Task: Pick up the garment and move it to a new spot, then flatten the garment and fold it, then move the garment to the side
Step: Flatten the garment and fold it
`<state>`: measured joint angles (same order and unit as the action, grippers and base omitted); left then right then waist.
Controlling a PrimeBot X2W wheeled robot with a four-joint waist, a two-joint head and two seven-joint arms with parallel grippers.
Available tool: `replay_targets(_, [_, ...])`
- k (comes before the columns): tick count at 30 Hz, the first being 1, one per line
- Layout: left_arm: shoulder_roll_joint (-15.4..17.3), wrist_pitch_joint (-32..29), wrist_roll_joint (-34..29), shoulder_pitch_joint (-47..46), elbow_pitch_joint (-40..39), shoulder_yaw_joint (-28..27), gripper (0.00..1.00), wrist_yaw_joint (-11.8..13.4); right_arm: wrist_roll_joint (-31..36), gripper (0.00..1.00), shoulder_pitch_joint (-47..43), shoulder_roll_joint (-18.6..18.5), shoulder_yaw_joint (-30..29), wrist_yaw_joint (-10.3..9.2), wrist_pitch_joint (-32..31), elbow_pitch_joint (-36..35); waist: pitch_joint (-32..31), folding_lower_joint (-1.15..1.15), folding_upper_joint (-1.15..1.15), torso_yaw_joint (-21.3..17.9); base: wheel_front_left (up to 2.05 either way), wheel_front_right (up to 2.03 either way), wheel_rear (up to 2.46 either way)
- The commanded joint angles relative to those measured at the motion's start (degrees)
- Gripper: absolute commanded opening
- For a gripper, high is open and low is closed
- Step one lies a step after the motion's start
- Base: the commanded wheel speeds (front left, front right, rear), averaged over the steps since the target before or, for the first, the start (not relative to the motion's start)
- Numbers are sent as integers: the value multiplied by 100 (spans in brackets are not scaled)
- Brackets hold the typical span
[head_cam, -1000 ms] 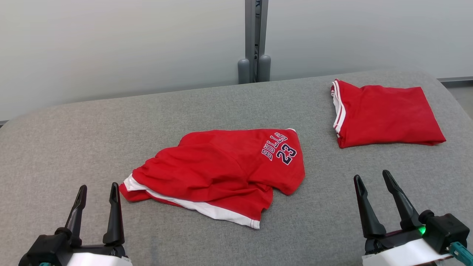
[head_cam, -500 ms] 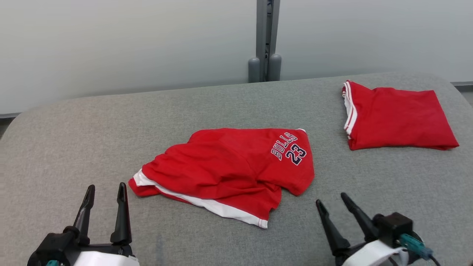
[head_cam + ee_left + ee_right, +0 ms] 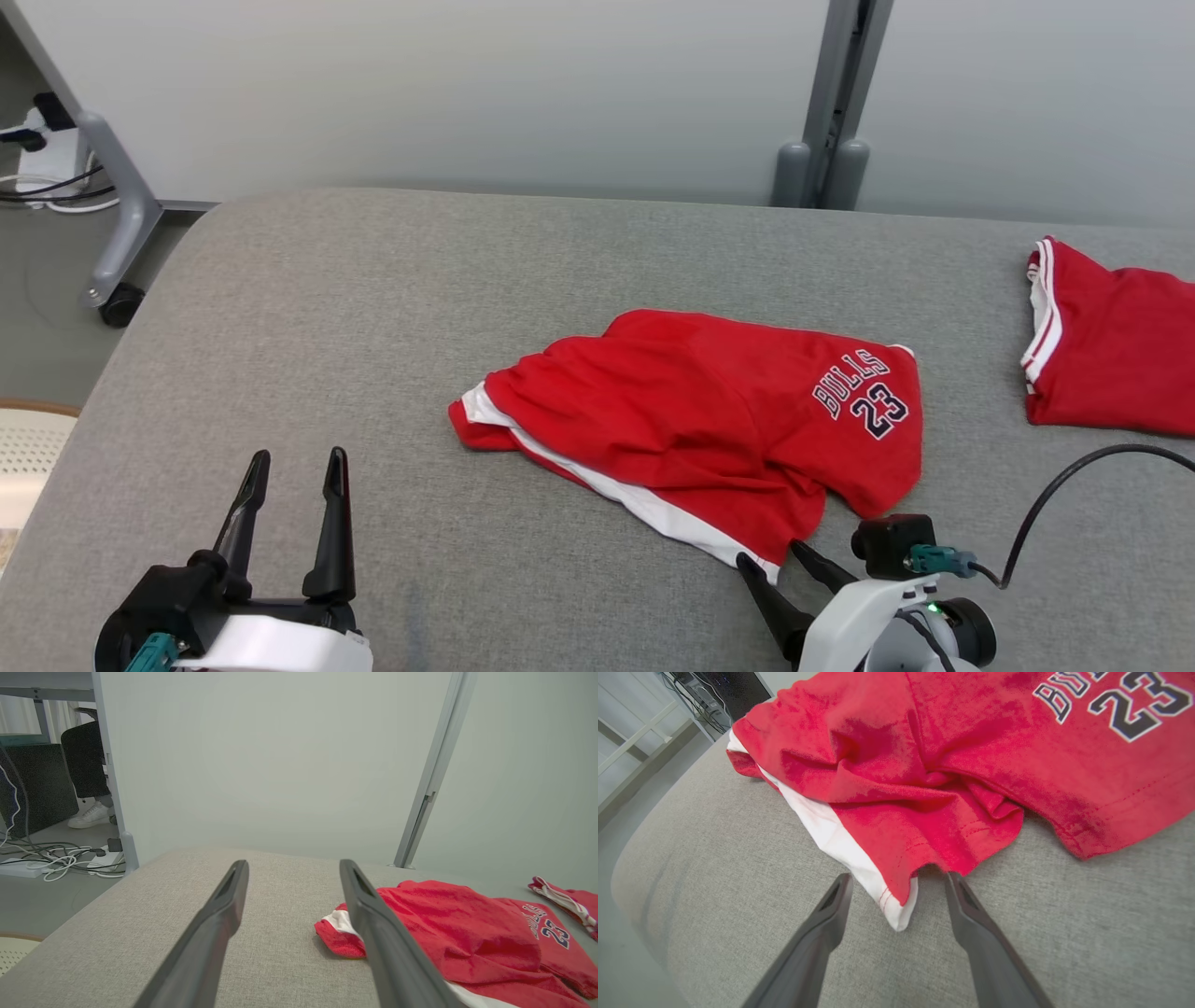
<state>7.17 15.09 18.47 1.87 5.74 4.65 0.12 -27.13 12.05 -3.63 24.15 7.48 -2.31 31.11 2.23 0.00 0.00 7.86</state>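
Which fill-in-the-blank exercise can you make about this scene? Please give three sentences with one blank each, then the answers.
1. The crumpled red shorts show the word BULLS and the number ____.
2. The white hem corner of the shorts lies ____ the two fingers of the right gripper.
3. The left gripper is open and holds ____.
Answers: 23; between; nothing.

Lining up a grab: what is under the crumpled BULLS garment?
Under the BULLS garment only the grey padded surface shows; a white-trimmed layer peeks from beneath its red top fold. Anything under its middle is covered.
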Motion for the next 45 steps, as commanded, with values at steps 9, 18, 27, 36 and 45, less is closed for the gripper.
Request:
replay_targets(9, [-17, 8, -7, -145, 134, -27, 100, -34, -71, 0, 206, 34, 69, 3, 109, 446, -38, 0, 0, 186, 0, 0, 0])
replay_targets(18, [5, 8, 33, -68, 203, -121, 100, -66, -758, 0, 61, -281, 540, 2, -77, -74, -98, 0, 0, -284, 0, 0, 0])
replay_targets(27, [52, 8, 64, 12, 243, -221, 100, -66, -1696, 0, -520, -1649, 494, 3, -755, -1715, -80, 0, 0, -893, 0, 0, 0])
replay_targets(36, [91, -75, 123, -28, 414, -167, 100, -87, -1827, 0, -1004, -2337, -112, 3, -1477, -2271, -1, 0, 0, -1182, 0, 0, 0])
replay_targets(45, [151, -96, 153, -103, 438, -160, 100, -46, -1410, 100, -1128, -1929, -800, 2, -1528, -2220, 19, 0, 0, -1168, 0, 0, 0])
